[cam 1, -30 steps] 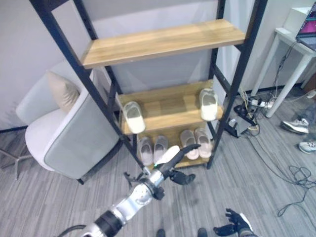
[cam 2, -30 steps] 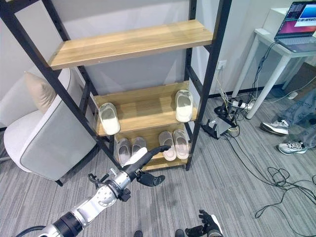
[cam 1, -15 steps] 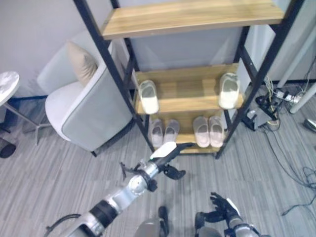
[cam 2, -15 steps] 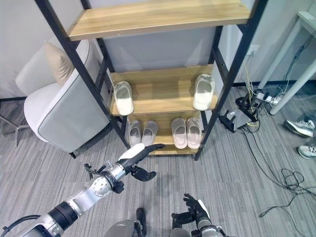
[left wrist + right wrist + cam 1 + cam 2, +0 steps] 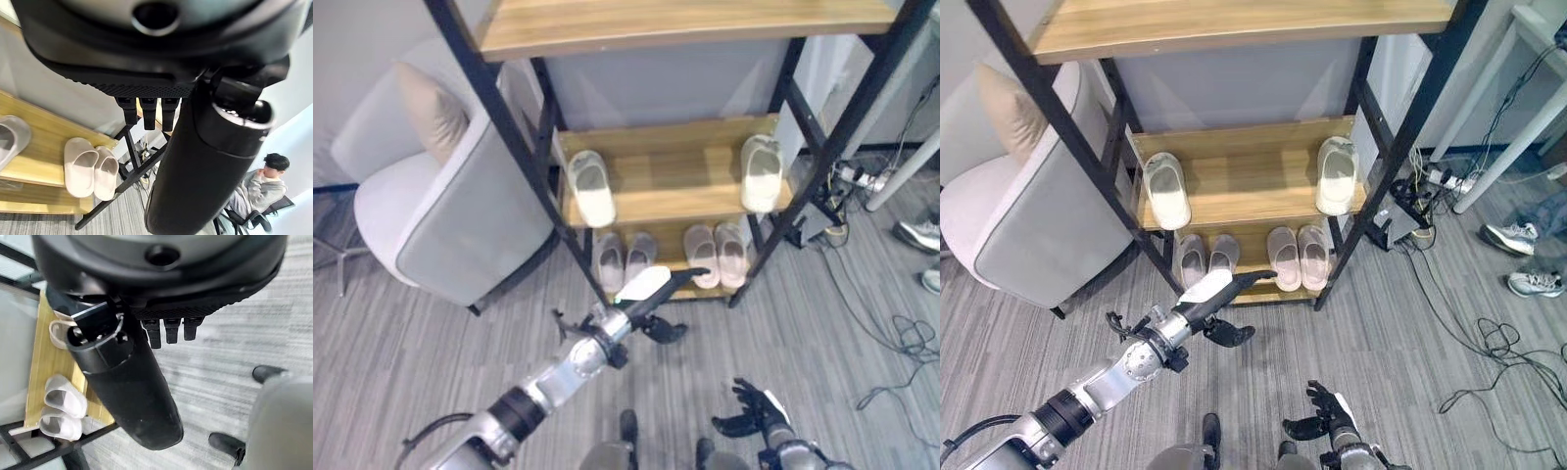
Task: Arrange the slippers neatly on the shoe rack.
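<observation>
The shoe rack stands ahead with dark posts and wooden shelves. On its middle shelf one white slipper lies at the left end and another white slipper at the right end. The bottom shelf holds a grey pair and a pink pair, the latter also in the left wrist view. My left hand reaches toward the bottom shelf, open and holding nothing. My right hand hangs low over the floor with its fingers spread, empty.
A grey armchair with a beige cushion stands close to the rack's left side. Cables and someone's feet in sneakers are on the floor to the right, near a white table leg. A person sits beyond the rack.
The whole picture has shifted, so the camera moved. My left hand stays stretched toward the bottom shelf and the slippers lie where they were.
</observation>
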Robot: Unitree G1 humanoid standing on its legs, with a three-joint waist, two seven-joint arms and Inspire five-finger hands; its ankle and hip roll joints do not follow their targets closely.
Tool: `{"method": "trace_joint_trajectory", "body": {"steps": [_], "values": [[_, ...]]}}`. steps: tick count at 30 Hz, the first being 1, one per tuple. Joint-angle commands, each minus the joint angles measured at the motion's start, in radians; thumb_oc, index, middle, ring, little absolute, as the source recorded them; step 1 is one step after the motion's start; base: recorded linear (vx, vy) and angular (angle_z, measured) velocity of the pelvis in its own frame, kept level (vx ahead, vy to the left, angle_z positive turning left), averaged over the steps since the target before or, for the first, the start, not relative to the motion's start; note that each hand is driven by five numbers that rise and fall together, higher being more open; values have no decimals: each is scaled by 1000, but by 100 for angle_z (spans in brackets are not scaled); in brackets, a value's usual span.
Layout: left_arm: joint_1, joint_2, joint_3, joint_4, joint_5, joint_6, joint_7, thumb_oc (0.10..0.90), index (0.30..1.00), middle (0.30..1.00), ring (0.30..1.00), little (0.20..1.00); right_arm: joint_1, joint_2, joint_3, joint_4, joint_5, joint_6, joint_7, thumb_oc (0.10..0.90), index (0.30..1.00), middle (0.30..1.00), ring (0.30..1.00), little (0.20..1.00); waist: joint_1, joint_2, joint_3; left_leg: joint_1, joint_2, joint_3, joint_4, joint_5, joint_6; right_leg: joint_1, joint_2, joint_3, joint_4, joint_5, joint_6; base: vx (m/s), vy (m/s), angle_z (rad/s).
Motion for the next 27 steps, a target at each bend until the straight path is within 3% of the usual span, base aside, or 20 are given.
{"method": "trace_joint_trajectory", "body": {"steps": [1, 3, 6, 8, 9, 12, 15, 16, 18, 20, 21, 24, 27], "values": [[-87, -33, 61, -71, -17, -65, 62, 800, 900, 900, 900, 900, 16, 1, 0, -82, -16, -60, -2, 800, 900, 900, 900, 900, -4, 9, -79, -39, -36, -14, -39, -44, 25, 56, -16, 15, 163, 96, 74, 225, 215, -48], [-90, -30, 71, -74, -14, -62, 67, 800, 900, 900, 900, 900, 23, 6, 3, -84, -9, -64, 6, 800, 900, 900, 900, 900, -32, 26, -59, 19, -44, -39, -56, -62, 37, -39, 52, 39, 211, 65, 54, 219, 152, -50], [-93, -23, 82, -74, -6, -63, 66, 800, 900, 900, 900, 900, 37, 9, 8, -70, -8, -66, 13, 800, 900, 900, 900, 900, -61, 23, -39, 72, -64, -78, -66, -88, 36, -77, 117, 43, 85, -6, 34, 243, 1, -17], [-91, -23, 85, -72, -5, -65, 63, 800, 900, 900, 900, 900, 45, 9, 6, -65, -10, -68, 13, 800, 900, 900, 900, 900, -68, 22, -35, 85, -69, -92, -61, -102, 34, -76, 126, 49, 33, -4, 30, 214, -55, 32], [-90, -28, 88, -61, 3, -67, 71, 800, 900, 900, 900, 900, 52, 12, 4, -37, -13, -66, 9, 800, 900, 900, 900, 900, -80, 23, -29, 110, -70, -115, -58, -122, 23, -93, 126, 71, -74, 22, 32, 275, -106, 26], [-73, -25, 99, -56, 11, -72, 79, 800, 900, 900, 900, 900, 56, 14, 2, -2, -28, -60, 8, 800, 900, 900, 900, 900, -80, 20, -39, 144, -71, -140, -60, -141, 13, -88, 108, 73, -150, 62, 42, 312, -148, 45], [-69, -22, 100, -55, 18, -71, 82, 800, 900, 900, 900, 900, 66, 16, 0, 6, -19, -64, 10, 800, 900, 900, 900, 900, -84, 16, -54, 154, -75, -159, -46, -153, -2, -45, 107, 82, -192, 71, 26, 207, -131, 56], [-70, -24, 103, -48, 19, -70, 86, 800, 900, 900, 900, 900, 63, 15, 1, 25, -13, -66, 8, 800, 900, 900, 900, 900, -83, 14, -60, 152, -73, -160, -23, -161, -15, -29, 110, 79, -199, 70, 18, 169, -204, 58], [-81, -26, 119, -61, 10, -70, 96, 800, 900, 900, 900, 900, 69, -2, -7, -6, 0, -76, 0, 800, 900, 900, 900, 900, -85, 0, -52, 72, -44, -126, 179, -127, -71, 22, 102, 45, -218, 61, -5, 189, -262, 59], [-91, -32, 118, -62, 3, -69, 104, 800, 900, 900, 900, 900, 69, -7, -11, -12, 7, -75, -10, 800, 900, 900, 900, 900, -89, -7, -43, 26, -16, -94, 262, -103, -78, 33, 96, 33, -219, 54, -17, 65, -132, 57], [-103, -31, 120, -69, 4, -67, 118, 800, 900, 900, 900, 900, 70, -13, -14, -13, 16, -74, -24, 800, 900, 900, 900, 900, -88, -16, -32, -24, 23, -62, 337, -87, -74, 58, 96, 19, -224, 37, -34, 100, -112, 59], [-125, -43, 118, -66, 13, -59, 124, 800, 900, 900, 900, 900, 72, -11, -18, 13, 15, -70, -34, 800, 900, 900, 900, 900, -73, -18, -43, -51, 19, -51, 196, -119, -51, 95, 99, 7, -255, 21, -34, 180, -56, 9], [-123, -40, 134, -91, 25, -54, 137, 800, 900, 900, 900, 900, 70, -6, -21, 40, 11, -69, -37, 800, 900, 900, 900, 900, -33, -14, -51, -80, -30, -99, 24, -37, -60, 138, 121, 12, -268, 2, -30, 182, 6, -6]]}}
